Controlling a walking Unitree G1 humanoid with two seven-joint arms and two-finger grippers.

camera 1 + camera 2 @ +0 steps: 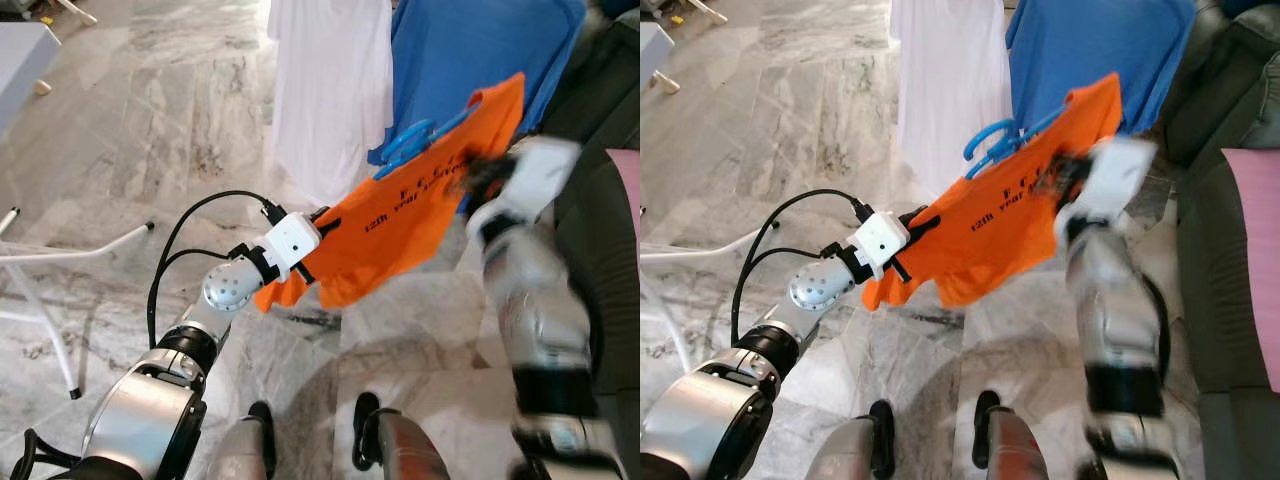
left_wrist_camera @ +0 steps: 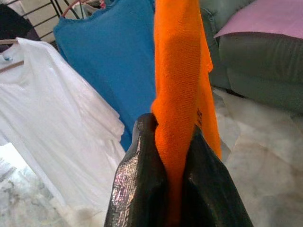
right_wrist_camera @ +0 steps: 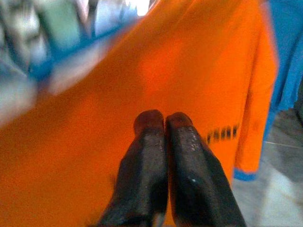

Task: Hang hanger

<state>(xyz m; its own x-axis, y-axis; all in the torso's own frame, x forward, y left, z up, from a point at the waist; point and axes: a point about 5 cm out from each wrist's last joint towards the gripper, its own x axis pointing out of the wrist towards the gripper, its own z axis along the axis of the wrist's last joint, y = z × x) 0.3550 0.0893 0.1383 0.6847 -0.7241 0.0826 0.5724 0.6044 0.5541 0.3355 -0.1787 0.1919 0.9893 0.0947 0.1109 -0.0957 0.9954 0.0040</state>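
Between the two tools hangs an orange shirt [image 1: 420, 215] on a blue hanger [image 1: 1005, 138], held up in the air above the marble floor [image 1: 170, 130]. The left tool [image 2: 173, 156] is clenched on a bunched fold at the shirt's shoulder, cloth squeezed between its two black fingers [image 2: 137, 184], which probably keeps the fabric pulled taut and off the floor. The right tool [image 3: 164, 118] sits up near the shirt's top, close beside the hanger; its arm is blurred, its fingers lie pressed together against the orange cloth, and whether they pinch anything I cannot tell. The hanger's hook pokes out past the collar on the side away from the left tool, seemingly kept free so it can catch on a rail. Just beyond the shirt, farther from both tools, a white shirt [image 1: 330, 90] and a blue shirt [image 1: 480, 55] already hang side by side. A green sofa [image 1: 1230, 270] with a pink cushion [image 1: 1252, 260] stands beyond the right tool. Judging by this, the hanger is not yet hung.
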